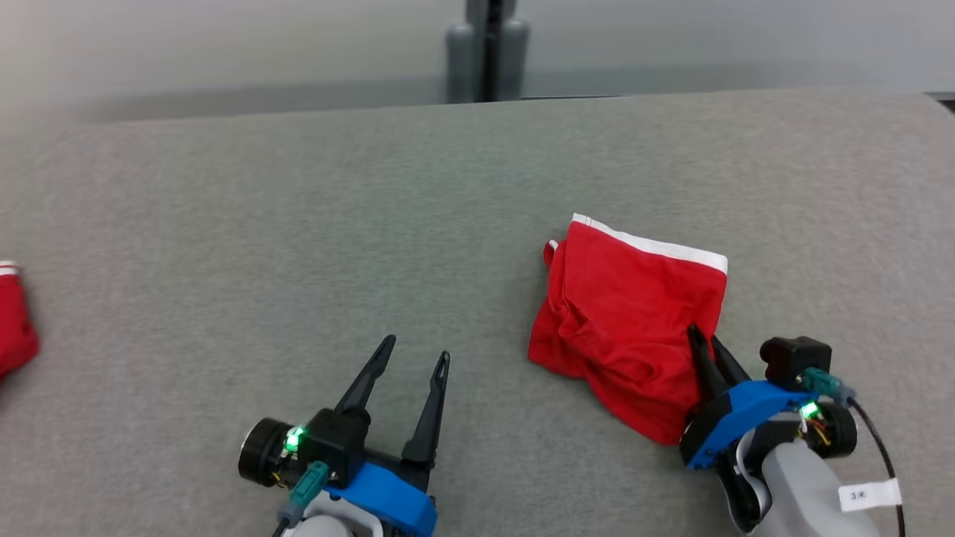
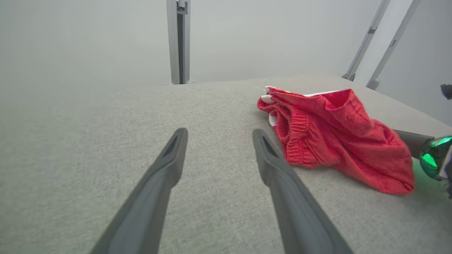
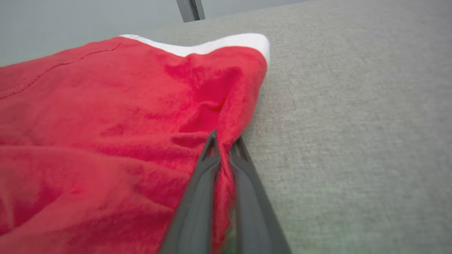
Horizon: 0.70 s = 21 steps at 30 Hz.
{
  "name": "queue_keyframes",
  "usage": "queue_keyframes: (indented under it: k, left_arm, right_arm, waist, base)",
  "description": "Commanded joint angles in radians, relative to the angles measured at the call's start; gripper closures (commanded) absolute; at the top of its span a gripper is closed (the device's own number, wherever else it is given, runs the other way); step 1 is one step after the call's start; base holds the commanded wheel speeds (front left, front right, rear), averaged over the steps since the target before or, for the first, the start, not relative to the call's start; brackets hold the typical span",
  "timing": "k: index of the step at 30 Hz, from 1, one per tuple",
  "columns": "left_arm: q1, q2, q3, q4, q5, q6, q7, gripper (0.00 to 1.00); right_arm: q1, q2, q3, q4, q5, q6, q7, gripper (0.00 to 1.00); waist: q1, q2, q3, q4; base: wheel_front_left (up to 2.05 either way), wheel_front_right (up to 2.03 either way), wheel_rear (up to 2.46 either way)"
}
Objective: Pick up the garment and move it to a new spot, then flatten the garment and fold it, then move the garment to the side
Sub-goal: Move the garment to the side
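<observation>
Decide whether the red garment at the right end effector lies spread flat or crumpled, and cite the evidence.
Neither: the red garment lies loosely folded with some wrinkles, layers overlapping, white trim along its far edge.

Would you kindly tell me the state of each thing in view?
red garment: loosely folded on the table, right side pinched.
right claw: shut on the red garment.
left claw: open, empty.
second red garment: lying loose, untouched, partly in view.
</observation>
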Motion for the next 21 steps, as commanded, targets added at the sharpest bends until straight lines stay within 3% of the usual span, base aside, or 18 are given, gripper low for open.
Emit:
queue_keyframes:
  k: [1,6,12,17,21]
  left_arm:
    - [-0.018,0.0,-0.009,-0.005,0.0,-0.006,-0.003,0.0]
    - [-0.029,0.0,-0.039,0.001,-0.002,-0.008,-0.003,0.0]
    - [-0.03,0.001,-0.06,0.012,0.012,-0.009,-0.003,0.0]
    - [-0.04,0.005,-0.065,0.026,0.027,-0.007,-0.003,0.0]
    - [-0.052,0.02,-0.07,0.034,0.026,-0.007,-0.003,0.0]
  right_arm:
    - [0.019,-0.005,0.004,-0.01,0.01,0.0,-0.001,1.0]
    - [0.053,-0.004,0.016,-0.041,0.028,0.0,-0.001,1.0]
    - [0.075,-0.003,0.038,-0.055,0.015,0.0,-0.001,1.0]
    - [0.016,-0.005,0.0,-0.036,-0.069,0.0,-0.001,1.0]
    - [-0.047,-0.045,-0.049,0.006,-0.143,0.0,-0.001,1.0]
  waist:
    - [0.0,0.0,-0.052,-0.086]
    - [0.0,0.0,-0.043,-0.195]
    - [0.0,0.0,-0.022,-0.271]
    - [0.0,0.0,0.009,-0.278]
    - [0.0,0.0,0.041,-0.244]
  base:
    - [0.0,0.0,0.0]
    - [0.0,0.0,0.0]
    - [0.0,0.0,0.0]
    - [0.0,0.0,0.0]
    - [0.0,0.0,0.0]
